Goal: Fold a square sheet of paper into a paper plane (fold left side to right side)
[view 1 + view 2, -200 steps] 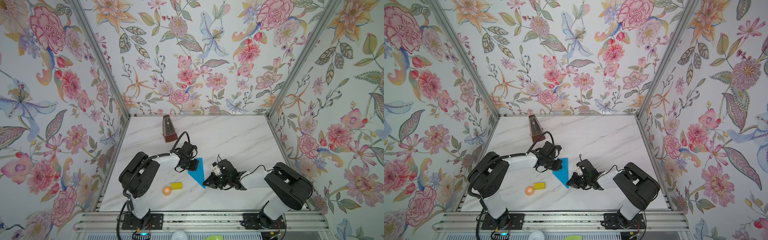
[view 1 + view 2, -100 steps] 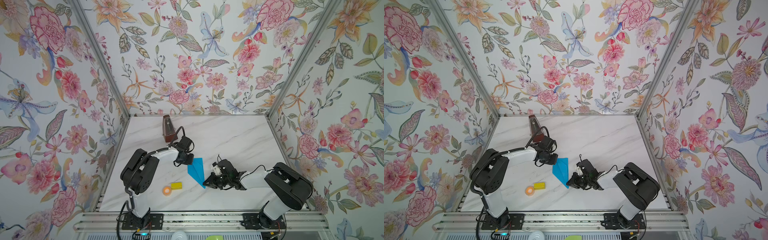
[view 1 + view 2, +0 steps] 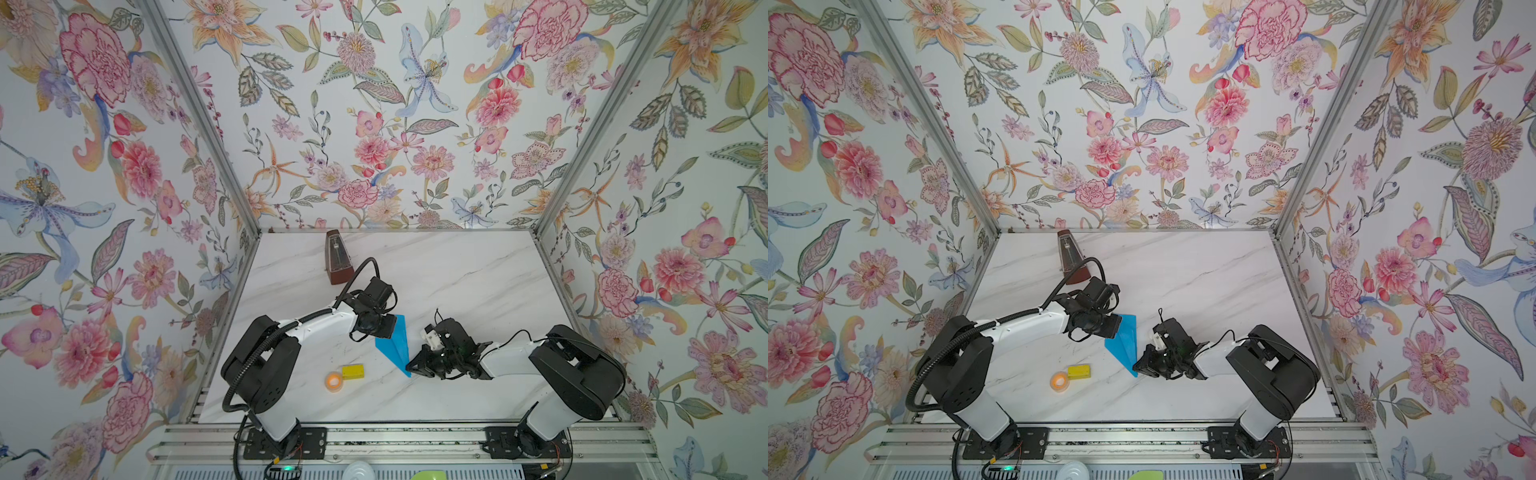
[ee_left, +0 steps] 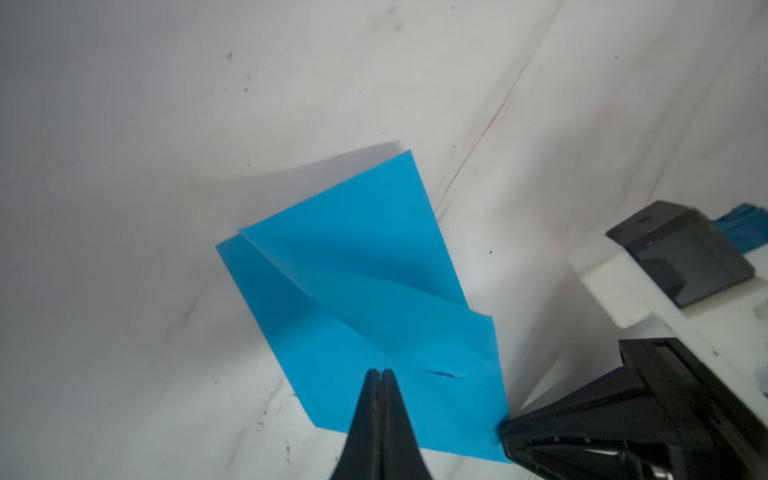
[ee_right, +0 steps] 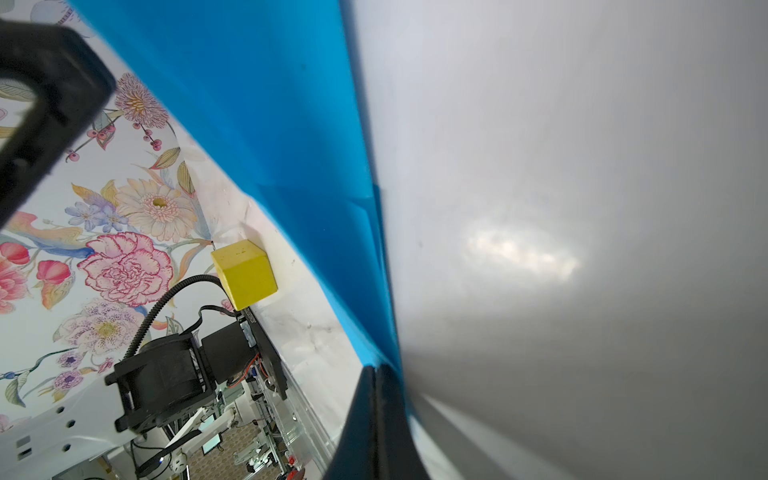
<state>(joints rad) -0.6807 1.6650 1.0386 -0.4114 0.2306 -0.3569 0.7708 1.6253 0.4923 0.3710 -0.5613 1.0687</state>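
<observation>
Nearest, at 8 o'clock of the paper plane, a yellow block is left aside. The plane, laid mid-table, is met at its near tip, at 5 o'clock, by the right gripper, fingers pressed together; a pinch cannot be confirmed. At 11 o'clock its wide far end is hovered over by the left gripper, likewise closed. A crease is judged in hand; next, the lifted upper layer must be flattened without the tip being shifted.

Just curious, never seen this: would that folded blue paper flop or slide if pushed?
Probably floppy: the blue paper is thin, one flap lifting. Likely fragile; a small rip-like mark shows. It may slide easily on the smooth table.
</observation>
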